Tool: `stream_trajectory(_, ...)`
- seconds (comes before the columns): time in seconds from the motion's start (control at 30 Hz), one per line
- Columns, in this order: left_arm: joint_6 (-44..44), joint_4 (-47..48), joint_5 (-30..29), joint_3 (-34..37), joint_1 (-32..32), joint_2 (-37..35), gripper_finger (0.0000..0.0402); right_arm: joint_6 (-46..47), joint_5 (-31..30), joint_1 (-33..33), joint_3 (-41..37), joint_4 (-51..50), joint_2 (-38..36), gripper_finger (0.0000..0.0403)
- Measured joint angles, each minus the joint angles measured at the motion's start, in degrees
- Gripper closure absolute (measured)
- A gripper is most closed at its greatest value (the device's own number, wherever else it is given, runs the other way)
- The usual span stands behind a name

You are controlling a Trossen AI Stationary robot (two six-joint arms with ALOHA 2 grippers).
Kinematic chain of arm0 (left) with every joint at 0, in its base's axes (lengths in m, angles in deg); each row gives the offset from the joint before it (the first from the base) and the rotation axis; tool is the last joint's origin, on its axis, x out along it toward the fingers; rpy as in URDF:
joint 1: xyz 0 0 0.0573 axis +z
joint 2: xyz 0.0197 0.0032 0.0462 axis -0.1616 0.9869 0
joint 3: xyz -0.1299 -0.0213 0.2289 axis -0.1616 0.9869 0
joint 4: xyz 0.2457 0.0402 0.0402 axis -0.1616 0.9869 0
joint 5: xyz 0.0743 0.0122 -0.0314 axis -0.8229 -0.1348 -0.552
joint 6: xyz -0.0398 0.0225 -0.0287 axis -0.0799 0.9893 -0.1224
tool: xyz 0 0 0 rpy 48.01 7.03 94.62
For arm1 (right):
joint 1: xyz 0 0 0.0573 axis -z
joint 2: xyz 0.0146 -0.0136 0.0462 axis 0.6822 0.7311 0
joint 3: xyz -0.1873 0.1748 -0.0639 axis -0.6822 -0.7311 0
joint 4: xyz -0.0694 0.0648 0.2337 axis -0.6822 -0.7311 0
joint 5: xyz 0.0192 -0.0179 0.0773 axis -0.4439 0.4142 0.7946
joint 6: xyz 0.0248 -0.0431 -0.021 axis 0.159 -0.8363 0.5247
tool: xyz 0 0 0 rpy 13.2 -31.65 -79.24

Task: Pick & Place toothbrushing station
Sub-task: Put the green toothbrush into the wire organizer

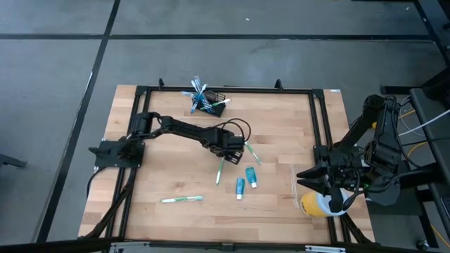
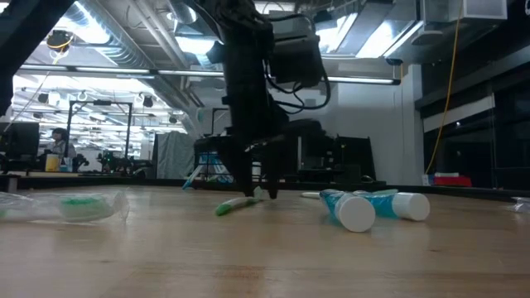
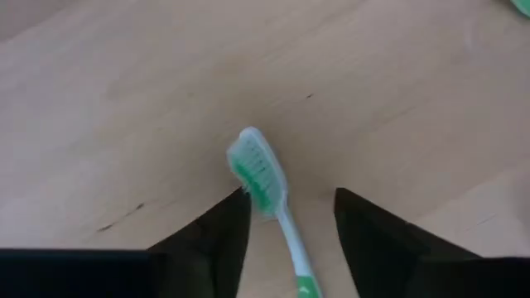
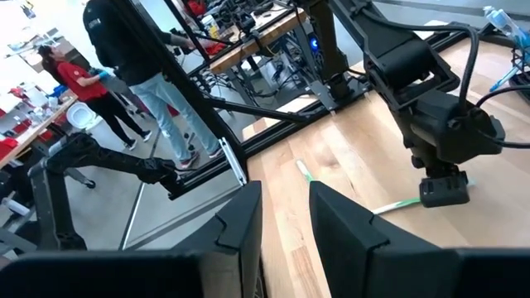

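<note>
A: Left gripper (image 1: 236, 149)?
B: We see it at frame center, down at the worktop (image 1: 281, 190), fingers (image 3: 217, 240) spread either side of a green toothbrush (image 3: 267, 186), not pinching it.
A: Right gripper (image 1: 309, 177)?
B: At right edge of the worktop, waiting, fingers apart, nothing between them; yellow cup (image 1: 314, 204) just beside it.
A: The toothbrushing station (image 1: 208, 100)?
B: Upper middle of the high view, at the worktop's top edge, brushes sticking out. Two toothpaste tubes (image 1: 245, 181) lie below center.
</note>
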Motion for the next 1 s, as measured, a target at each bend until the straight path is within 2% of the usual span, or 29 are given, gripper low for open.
stream_trajectory(0.23,5.35,0.67,-0.97,0.04,0.26,0.24,0.0367,0.02,0.00,0.00,-0.02,0.03,0.03,0.0298)
stream_trajectory(0.3,7.08,0.07,-1.08,0.04,0.56,0.22,0.0389,0.02,0.02,0.00,-0.02,0.05,0.03,0.0298)
stream_trajectory(0.4,9.47,-0.97,-2.50,0.09,0.76,-0.24,0.0395,0.21,0.02,0.00,-0.02,0.03,0.03,0.0298)
stream_trajectory(0.53,12.60,-0.96,-8.32,0.17,0.87,-3.66,0.0397,0.50,0.02,0.00,-0.02,0.05,0.03,0.0298)
stream_trajectory(0.7,14.61,-2.60,-21.28,0.15,0.48,-11.25,0.0399,1.13,-0.01,0.00,-0.02,0.05,0.03,0.0298)
stream_trajectory(0.87,27.38,-15.38,-35.80,0.62,1.82,-19.46,0.0401,0.44,-0.92,-0.04,-0.02,0.13,0.03,0.0298)
stream_trajectory(1.0,37.24,-31.76,-39.95,6.73,5.26,-24.48,0.0401,0.24,-1.43,-0.12,-0.01,0.81,0.12,0.0298)
